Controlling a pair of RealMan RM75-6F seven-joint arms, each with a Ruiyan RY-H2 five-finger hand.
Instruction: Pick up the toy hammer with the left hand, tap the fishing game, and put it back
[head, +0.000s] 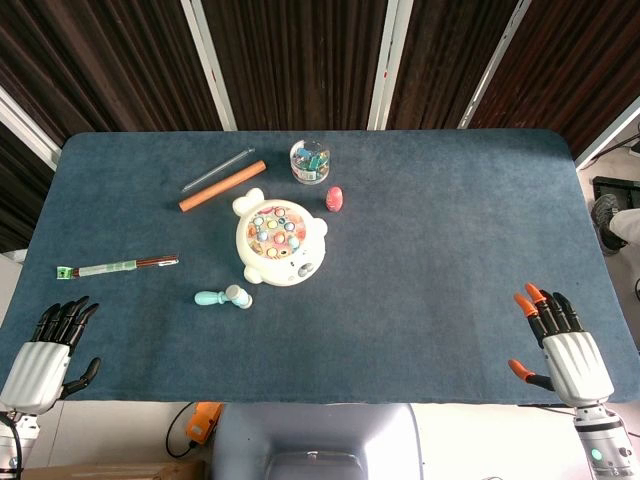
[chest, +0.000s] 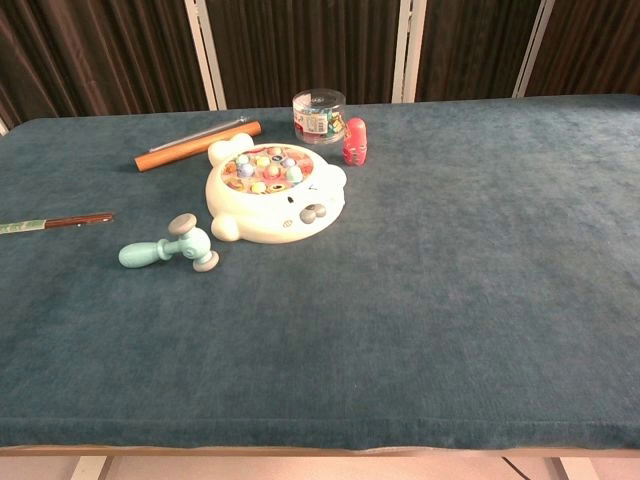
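Observation:
A small teal toy hammer (head: 223, 297) (chest: 170, 246) with grey head ends lies on the blue cloth, just in front and left of the fishing game. The fishing game (head: 281, 239) (chest: 274, 191) is a cream bear-shaped toy with coloured fish in a round pond. My left hand (head: 48, 352) hovers at the near left corner of the table, fingers apart and holding nothing, well left of the hammer. My right hand (head: 562, 345) is at the near right edge, also spread and holding nothing. Neither hand shows in the chest view.
Behind the game lie an orange-brown rod (head: 222, 186) (chest: 197, 146), a thin clear stick (head: 217, 170), a clear tub of clips (head: 310, 160) (chest: 318, 114) and a small red doll (head: 334, 199) (chest: 354, 141). A bundle of pens (head: 117, 266) (chest: 55, 222) lies at the left.

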